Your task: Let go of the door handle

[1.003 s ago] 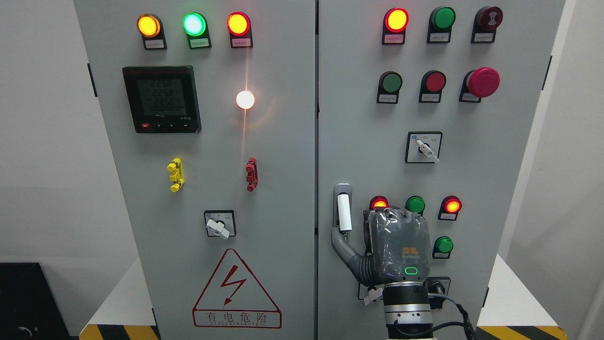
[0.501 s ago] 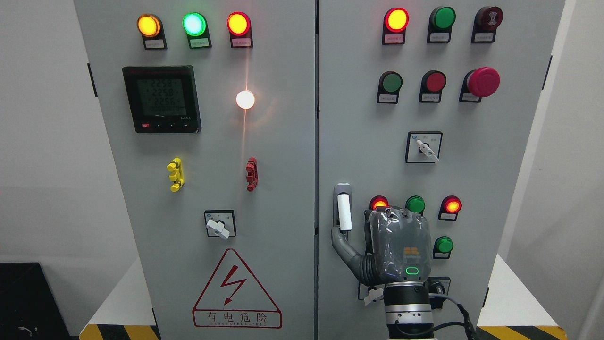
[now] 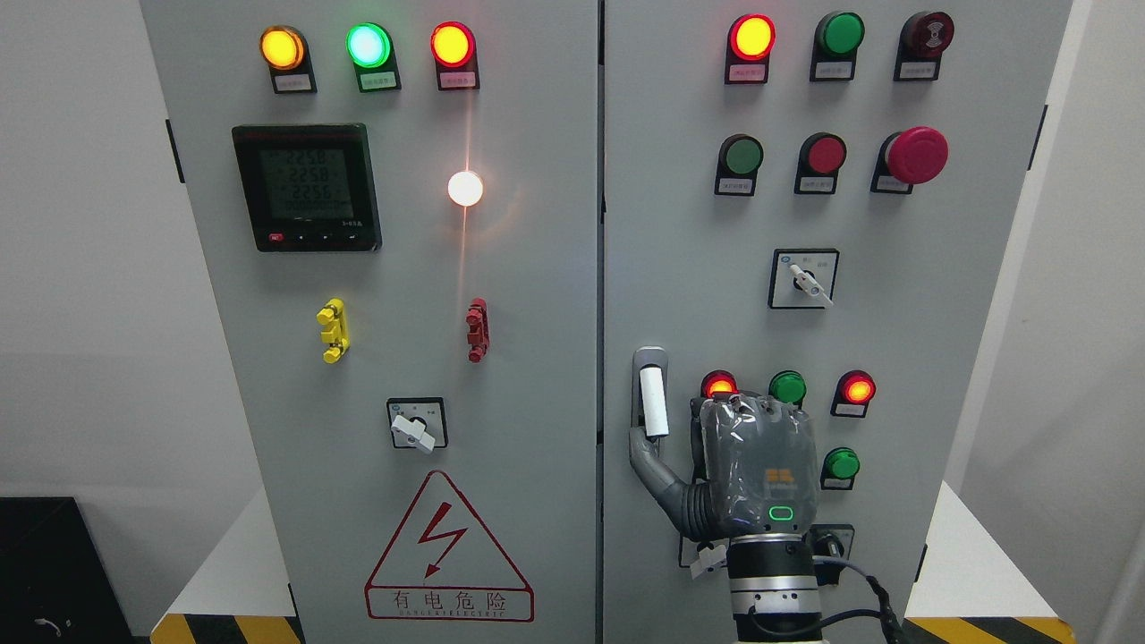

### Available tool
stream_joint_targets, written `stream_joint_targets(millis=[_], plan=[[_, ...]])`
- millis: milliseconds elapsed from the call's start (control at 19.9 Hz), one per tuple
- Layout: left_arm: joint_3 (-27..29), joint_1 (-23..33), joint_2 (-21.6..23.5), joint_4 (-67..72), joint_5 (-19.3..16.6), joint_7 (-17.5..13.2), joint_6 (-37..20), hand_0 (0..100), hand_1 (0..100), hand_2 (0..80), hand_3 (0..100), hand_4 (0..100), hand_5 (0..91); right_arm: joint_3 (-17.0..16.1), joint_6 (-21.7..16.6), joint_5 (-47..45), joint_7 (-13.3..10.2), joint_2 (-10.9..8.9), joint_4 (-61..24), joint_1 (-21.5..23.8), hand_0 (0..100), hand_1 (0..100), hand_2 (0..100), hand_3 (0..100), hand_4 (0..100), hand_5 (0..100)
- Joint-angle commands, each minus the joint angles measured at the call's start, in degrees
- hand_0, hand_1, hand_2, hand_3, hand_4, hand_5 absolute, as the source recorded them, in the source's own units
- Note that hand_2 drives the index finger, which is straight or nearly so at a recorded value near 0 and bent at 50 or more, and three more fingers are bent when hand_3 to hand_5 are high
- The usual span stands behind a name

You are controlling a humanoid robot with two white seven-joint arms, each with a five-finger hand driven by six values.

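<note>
Grey right robot hand (image 3: 756,470) beside white door handle (image 3: 653,402), thumb touching.

Right hand (image 3: 747,470) upright, thumb out leftward.

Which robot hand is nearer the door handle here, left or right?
Right. The right robot hand is just right of and below the white door handle, its thumb reaching to the handle's lower end. The left robot hand is not in view.
</note>
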Motion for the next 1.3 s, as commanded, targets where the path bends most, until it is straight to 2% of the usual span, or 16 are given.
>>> stream_joint_targets(millis=[0,451,1253], plan=[[0.0,0.0,0.0,0.0,0.0,-0.03,0.0,12,56,0.0,0,0,0.0,-0.11,0.03,-0.09,-0.04,0.07,-0.06,0.01,40,33,99,100,93,100],[0.0,0.0,0.0,0.0,0.0,-0.03,0.0,12,56,0.0,0,0,0.0,-0.11,0.12,-0.01,-0.13,0.07,-0.24,0.01,44,33,99,100,93,100],[0.0,0.0,0.0,0.0,0.0,-0.03,0.0,12,56,0.0,0,0,0.0,-0.2,0.2,-0.01,-0.3,0.07,-0.32,0.18,43,37,99,100,93,100]])
